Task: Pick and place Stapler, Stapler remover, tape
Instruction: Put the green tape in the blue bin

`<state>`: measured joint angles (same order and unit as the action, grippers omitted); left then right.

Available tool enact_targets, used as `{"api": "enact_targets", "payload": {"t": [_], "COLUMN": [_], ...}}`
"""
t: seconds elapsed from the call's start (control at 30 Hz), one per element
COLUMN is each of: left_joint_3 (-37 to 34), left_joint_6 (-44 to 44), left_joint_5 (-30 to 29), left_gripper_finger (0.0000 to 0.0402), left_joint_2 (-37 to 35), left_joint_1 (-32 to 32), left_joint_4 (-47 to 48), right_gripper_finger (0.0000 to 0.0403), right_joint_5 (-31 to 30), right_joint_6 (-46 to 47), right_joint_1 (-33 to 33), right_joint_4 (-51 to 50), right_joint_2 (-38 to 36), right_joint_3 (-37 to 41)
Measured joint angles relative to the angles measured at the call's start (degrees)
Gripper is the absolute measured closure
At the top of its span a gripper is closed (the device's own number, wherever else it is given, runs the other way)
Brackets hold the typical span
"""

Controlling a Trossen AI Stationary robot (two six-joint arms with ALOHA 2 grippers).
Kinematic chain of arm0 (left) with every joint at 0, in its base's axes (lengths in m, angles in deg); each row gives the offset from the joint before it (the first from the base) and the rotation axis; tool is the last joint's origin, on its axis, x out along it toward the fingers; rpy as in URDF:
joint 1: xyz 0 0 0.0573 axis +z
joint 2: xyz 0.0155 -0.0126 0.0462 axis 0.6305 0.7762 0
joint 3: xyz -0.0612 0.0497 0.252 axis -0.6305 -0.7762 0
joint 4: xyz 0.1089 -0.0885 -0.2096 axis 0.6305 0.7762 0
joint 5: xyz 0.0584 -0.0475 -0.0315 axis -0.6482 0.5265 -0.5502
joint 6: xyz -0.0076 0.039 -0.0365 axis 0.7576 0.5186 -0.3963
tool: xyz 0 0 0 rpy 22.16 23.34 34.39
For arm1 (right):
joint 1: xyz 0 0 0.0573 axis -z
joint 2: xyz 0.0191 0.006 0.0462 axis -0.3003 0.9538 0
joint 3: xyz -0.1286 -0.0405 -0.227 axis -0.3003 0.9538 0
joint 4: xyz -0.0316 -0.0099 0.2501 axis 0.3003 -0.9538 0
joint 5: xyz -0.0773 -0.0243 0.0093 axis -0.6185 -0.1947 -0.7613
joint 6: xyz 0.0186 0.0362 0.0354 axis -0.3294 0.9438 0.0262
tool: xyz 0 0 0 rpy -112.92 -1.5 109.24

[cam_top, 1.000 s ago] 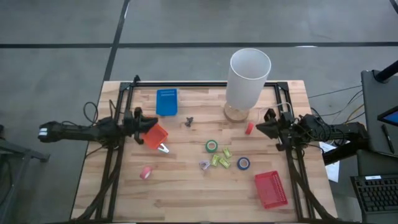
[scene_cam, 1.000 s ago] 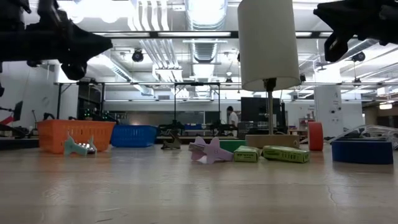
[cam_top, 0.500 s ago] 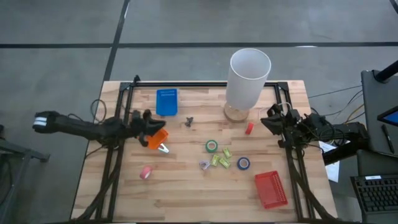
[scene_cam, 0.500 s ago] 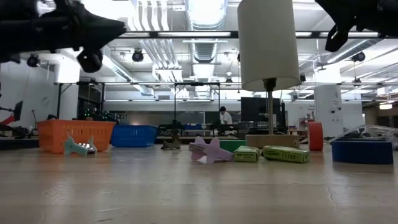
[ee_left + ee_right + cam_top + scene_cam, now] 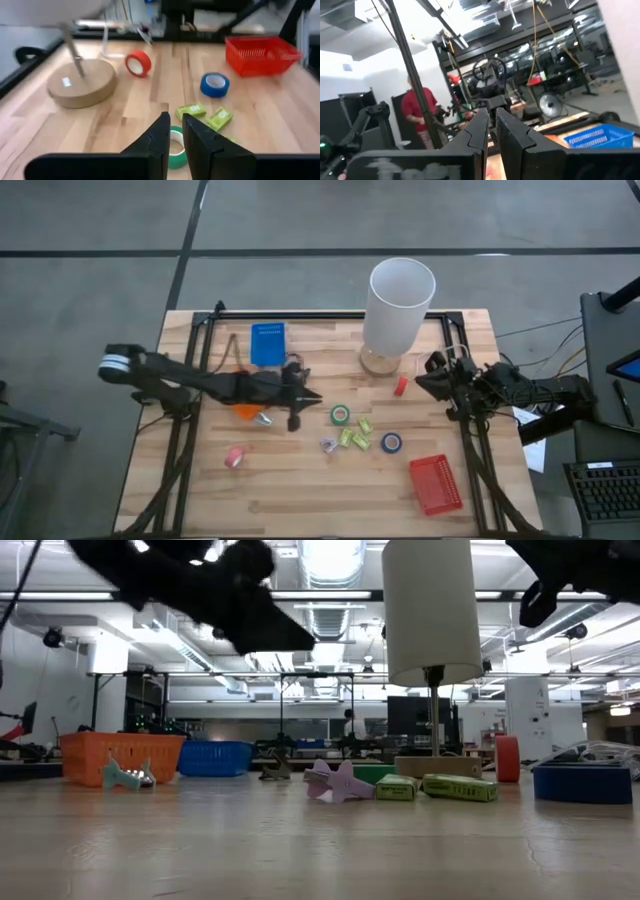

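Two left fingers (image 5: 172, 131) hover nearly closed over green tape (image 5: 176, 154).

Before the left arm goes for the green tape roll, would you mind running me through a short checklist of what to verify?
1. Left gripper lined up with the green tape roll: ok; in the left wrist view the roll sits just beyond the fingertips.
2. Left fingers apart enough to take the roll: not ok; only a narrow gap shows between them.
3. Left gripper free of any load: ok.
4. Room around the roll: not ok; yellow-green pieces lie close beside it.
5. Right gripper out of the way: ok; it waits at the table's right edge near the red tape roll.
6. Height of the left gripper above the table: ok; it is well clear of the top.
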<state>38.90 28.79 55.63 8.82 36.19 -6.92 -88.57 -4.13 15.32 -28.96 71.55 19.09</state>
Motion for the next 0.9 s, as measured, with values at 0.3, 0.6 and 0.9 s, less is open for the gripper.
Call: {"api": "enact_targets", "payload": {"t": [0.3, 0.6, 0.9], "left_joint_3": [11.40, 19.03, 26.78], "left_joint_6": [6.31, 9.66, 10.18], "left_joint_5": [6.38, 6.99, 4.93], "left_gripper_finger": [0.0232, 0.0208, 0.0218], "left_joint_2": [13.50, 25.56, 32.16], "left_joint_1": [-0.70, -0.31, 0.17], "left_joint_4": [7.59, 12.97, 21.86], "right_gripper_finger": [0.0369, 0.0369, 0.0369], "right_joint_5": [0.90, 0.73, 0.72], "right_joint_6": [0.98, -0.09, -0.49], "right_joint_1": [-1.68, -1.60, -1.60], "right_joint_4": [2.40, 4.12, 4.06], "right_joint_2": [3.61, 5.45, 5.45], "right_joint_3": [0.04, 0.07, 0.07]}}
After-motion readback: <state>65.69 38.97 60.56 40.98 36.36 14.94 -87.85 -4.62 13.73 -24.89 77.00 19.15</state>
